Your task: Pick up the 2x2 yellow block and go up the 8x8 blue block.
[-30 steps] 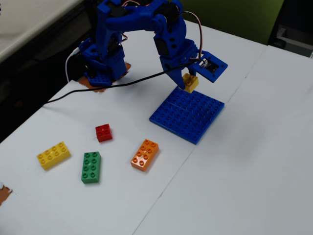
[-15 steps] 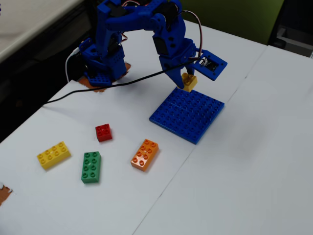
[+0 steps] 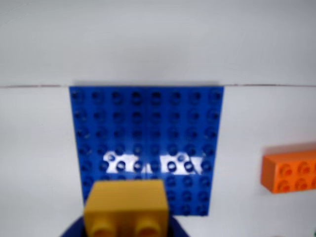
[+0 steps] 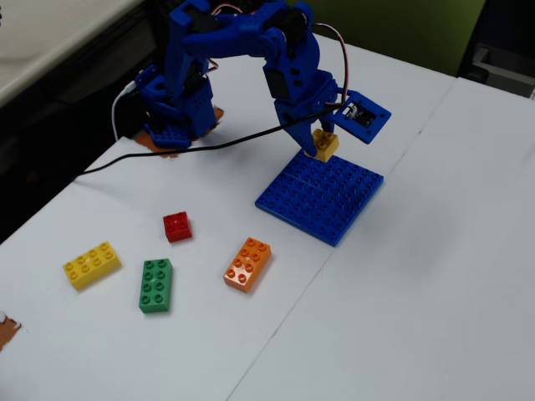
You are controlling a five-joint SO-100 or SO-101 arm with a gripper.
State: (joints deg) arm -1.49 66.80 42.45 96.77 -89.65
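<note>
Above the far edge of the blue plate (image 4: 322, 196), in the fixed view: claw (image 4: 322, 142) pointing down, closed on the small yellow block (image 4: 325, 144). Block lifted, clear of the studs, hanging over the plate's edge nearest the arm. Fingers mostly hidden by the block, so only a pinch around its upper part made out.

At the bottom of the wrist view: same yellow block (image 3: 127, 205), large and blurred, two round studs of its top facing the camera, dark blue claw parts just showing at either side of it (image 3: 127, 232). Beyond it, the plate (image 3: 148, 128) spread flat on the white table (image 3: 39, 163), glare on a few studs near the block. At right edge, an orange brick (image 3: 289, 171), cut off by the frame.

Back in the fixed view, on the white table (image 4: 418, 292), well apart from the plate: orange brick (image 4: 248, 263) nearest, then red brick (image 4: 177, 225), green brick (image 4: 156, 285), and a long yellow brick (image 4: 91, 264) farthest left. Blue arm (image 4: 242, 50) arching over from its base at the table's far left corner, black cable trailing across.
</note>
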